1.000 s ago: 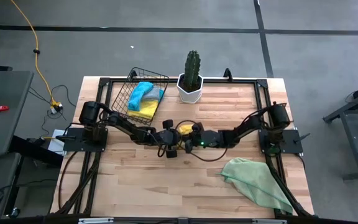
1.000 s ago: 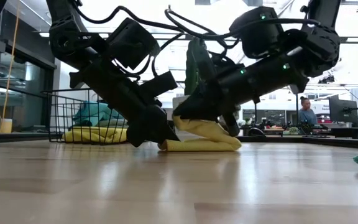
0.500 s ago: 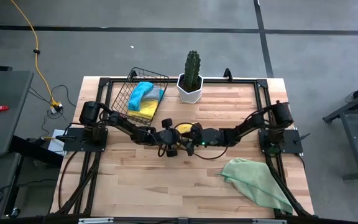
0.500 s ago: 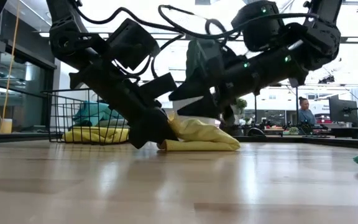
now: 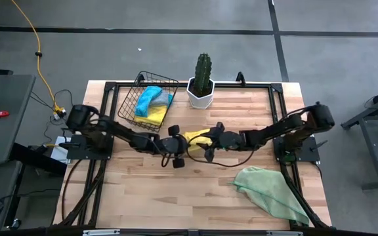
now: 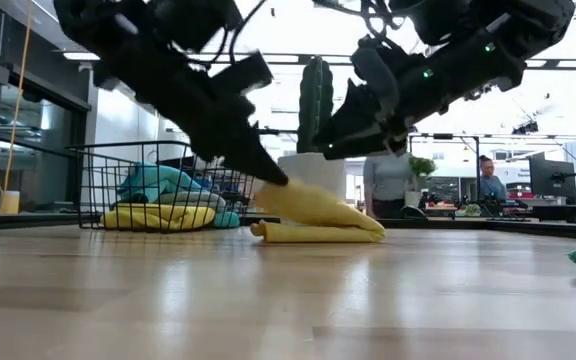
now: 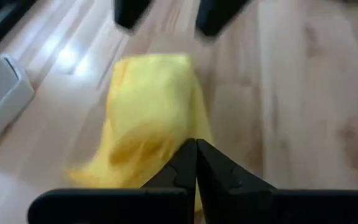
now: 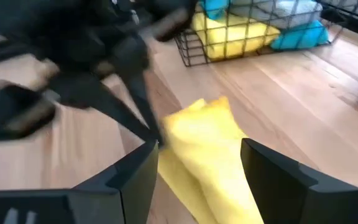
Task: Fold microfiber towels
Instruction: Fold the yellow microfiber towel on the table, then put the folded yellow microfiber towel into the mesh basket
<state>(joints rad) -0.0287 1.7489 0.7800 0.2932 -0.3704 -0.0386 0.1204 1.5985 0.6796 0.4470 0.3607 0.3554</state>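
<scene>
- I read the site as a robotics lab or open workshop bay, not a home.
- My rig sits on a wooden table [image 5: 176,190] bolted inside a black metal frame [image 5: 268,86], standing on a grey concrete floor [image 5: 176,52] marked with dark lines.
- A yellow cable [image 5: 37,59] trails across that floor beyond my left arm's base.
- Level across the table, past both arms: glass partitions, ceiling lights, monitors [image 6: 550,178], a seated person [image 6: 489,180] at a far desk.
</scene>
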